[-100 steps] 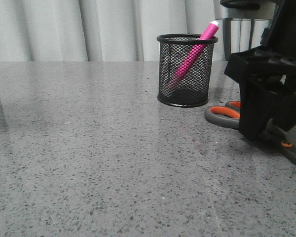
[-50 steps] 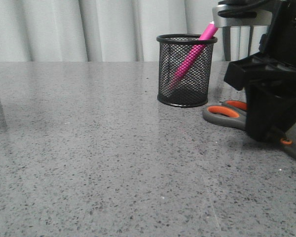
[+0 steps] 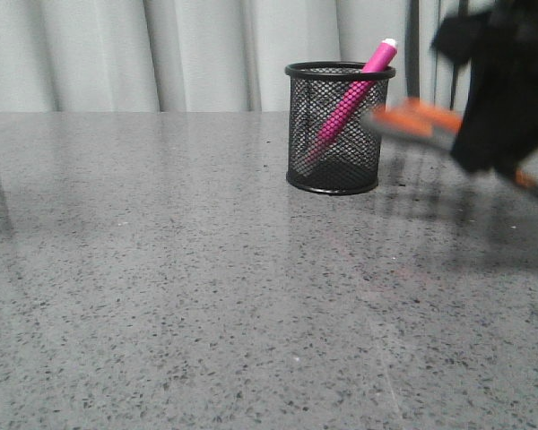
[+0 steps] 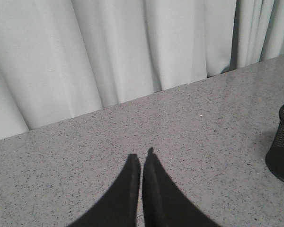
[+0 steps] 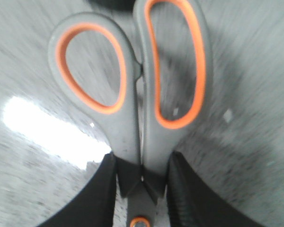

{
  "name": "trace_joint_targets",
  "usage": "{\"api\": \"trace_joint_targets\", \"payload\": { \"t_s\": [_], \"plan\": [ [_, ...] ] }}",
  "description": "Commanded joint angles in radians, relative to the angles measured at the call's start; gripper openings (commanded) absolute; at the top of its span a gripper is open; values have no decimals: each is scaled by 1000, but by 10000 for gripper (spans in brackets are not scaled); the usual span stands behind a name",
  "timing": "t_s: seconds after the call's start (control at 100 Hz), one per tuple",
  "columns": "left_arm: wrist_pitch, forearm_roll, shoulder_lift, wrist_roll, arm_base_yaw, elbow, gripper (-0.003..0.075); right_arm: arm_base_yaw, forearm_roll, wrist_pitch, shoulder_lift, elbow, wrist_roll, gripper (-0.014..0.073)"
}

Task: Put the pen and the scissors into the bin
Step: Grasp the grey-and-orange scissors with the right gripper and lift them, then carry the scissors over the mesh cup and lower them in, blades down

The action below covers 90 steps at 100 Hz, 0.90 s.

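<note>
The black mesh bin (image 3: 339, 125) stands on the grey table at the back right, and the pink pen (image 3: 351, 95) leans inside it with its white tip above the rim. My right gripper (image 5: 142, 163) is shut on the scissors (image 5: 132, 94) just above the orange-ringed pivot. In the front view the scissors (image 3: 412, 121) are blurred, held in the air to the right of the bin at about its mid-height, handles toward the bin. My left gripper (image 4: 142, 156) is shut and empty over the table, left of the bin (image 4: 283, 146).
The grey speckled table (image 3: 161, 269) spreads to the left and front. White curtains (image 3: 161, 54) hang behind its far edge. My right arm (image 3: 507, 90) is a dark blurred mass at the right edge.
My right gripper has lifted the scissors off the table, up and toward the bin's rim. The pen and bin have not moved.
</note>
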State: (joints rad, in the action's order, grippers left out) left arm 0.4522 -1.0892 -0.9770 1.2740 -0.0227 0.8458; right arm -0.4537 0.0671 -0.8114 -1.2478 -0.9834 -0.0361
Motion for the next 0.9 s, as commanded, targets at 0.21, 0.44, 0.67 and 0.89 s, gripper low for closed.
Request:
{"api": "trace_joint_targets", "payload": {
  "t_s": [0.21, 0.44, 0.67, 0.89],
  "plan": [
    [-26, -47, 17, -5, 5, 28, -19, 0, 13, 585, 193, 48, -8, -76],
    [-26, -60, 17, -5, 5, 28, -19, 0, 14, 1058, 72, 48, -8, -76],
    [-26, -60, 17, -5, 5, 28, -19, -10, 14, 1377, -93, 48, 27, -76],
    [-26, -60, 17, -5, 5, 28, -19, -51, 14, 1409, -194, 48, 27, -76]
  ]
}}
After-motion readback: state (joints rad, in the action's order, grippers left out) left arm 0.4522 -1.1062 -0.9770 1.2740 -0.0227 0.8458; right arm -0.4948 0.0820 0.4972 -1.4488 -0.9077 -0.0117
